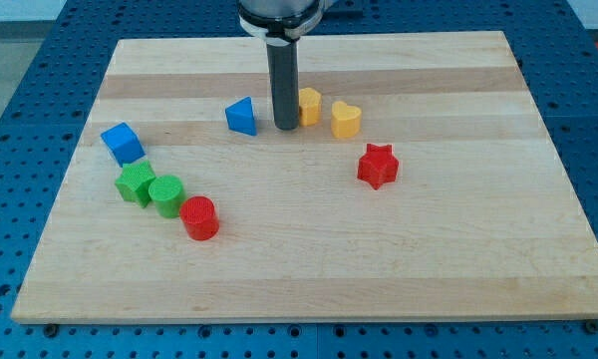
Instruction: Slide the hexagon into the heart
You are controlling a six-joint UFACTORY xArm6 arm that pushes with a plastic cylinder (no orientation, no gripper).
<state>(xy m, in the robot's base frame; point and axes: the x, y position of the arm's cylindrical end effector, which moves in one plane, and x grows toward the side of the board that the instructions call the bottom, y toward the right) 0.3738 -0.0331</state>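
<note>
A yellow hexagon [310, 105] lies near the board's upper middle, partly hidden by my rod. A yellow heart [346, 120] lies just to its right, a small gap between them. My tip [285, 127] rests on the board at the hexagon's left side, touching or nearly touching it. A blue triangle-like block [242, 117] sits to the left of my tip.
A red star [378, 166] lies below and right of the heart. At the left stand a blue cube [123, 144], a green star [136, 183], a green cylinder [165, 194] and a red cylinder [199, 218]. The wooden board [448, 259] sits on a blue pegboard table.
</note>
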